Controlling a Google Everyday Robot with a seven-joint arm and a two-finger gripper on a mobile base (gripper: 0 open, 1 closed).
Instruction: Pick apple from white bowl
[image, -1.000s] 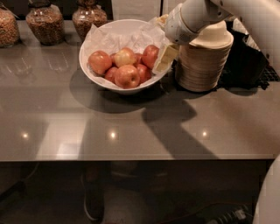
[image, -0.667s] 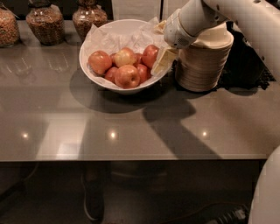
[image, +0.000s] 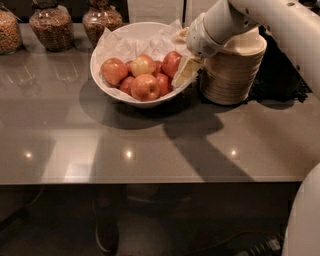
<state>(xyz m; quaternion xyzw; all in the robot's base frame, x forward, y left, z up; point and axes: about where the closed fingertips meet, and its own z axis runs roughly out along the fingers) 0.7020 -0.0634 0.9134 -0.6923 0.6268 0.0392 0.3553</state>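
Note:
The white bowl (image: 107, 80), wide and lined with crinkled white paper, stands at the back of the counter and holds several red-orange apples. My gripper (image: 184, 71) reaches down from the upper right, over the bowl's right rim. It sits right beside the rightmost apple (image: 171, 62). I cannot tell whether it touches that apple. Other apples lie to the left: one at the far left (image: 113, 70), one in front (image: 145, 87) and a paler one in the middle (image: 142, 64).
A tall stack of cream disposable bowls (image: 232, 70) stands just right of the white bowl, under my arm. Glass jars of dry food (image: 50, 27) line the back edge at the left. The grey counter (image: 150, 145) stretches forward to its front edge.
My arm has shifted slightly at the bowl's right rim. The apples and the bowl have not moved.

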